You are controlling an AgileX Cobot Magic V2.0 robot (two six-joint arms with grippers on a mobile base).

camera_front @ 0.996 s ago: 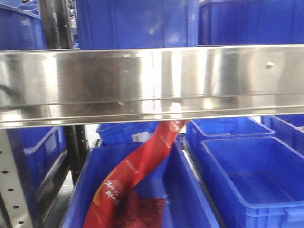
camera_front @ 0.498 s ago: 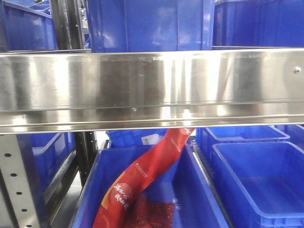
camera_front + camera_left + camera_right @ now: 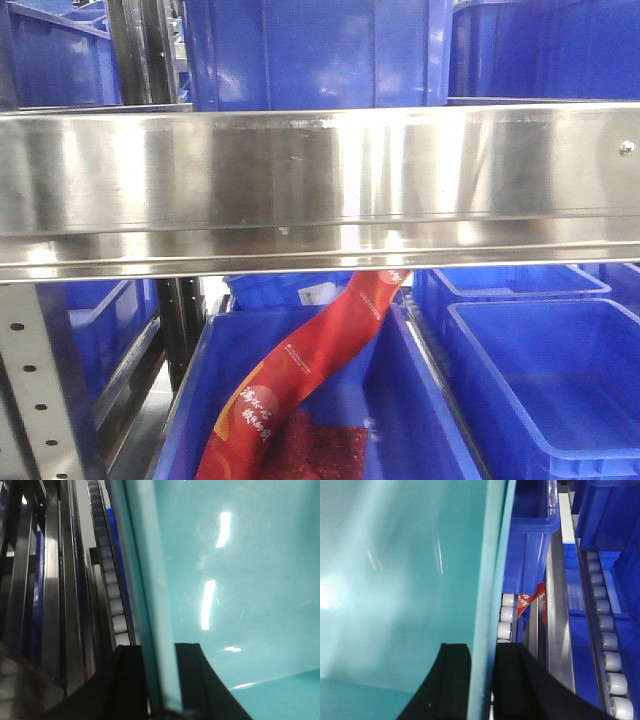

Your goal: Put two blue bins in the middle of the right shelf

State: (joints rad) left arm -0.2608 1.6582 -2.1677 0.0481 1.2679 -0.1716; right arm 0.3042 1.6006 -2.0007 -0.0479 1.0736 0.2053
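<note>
Your front view shows the steel rail, blue bins and a long red package in one bin — the wrist views alone show the cyan bin, its rim clamped between both the left gripper's and right gripper's jaws.

A pale cyan-blue bin fills the left half of the frame, its smooth inner wall glossy with light reflections. Its rim runs from the top centre down to the bottom, and the right gripper at the bottom centre clamps that rim between two black fingers. To the right, dark royal-blue bins sit on tracks of white rollers. A scrap of red packaging shows at centre.
</note>
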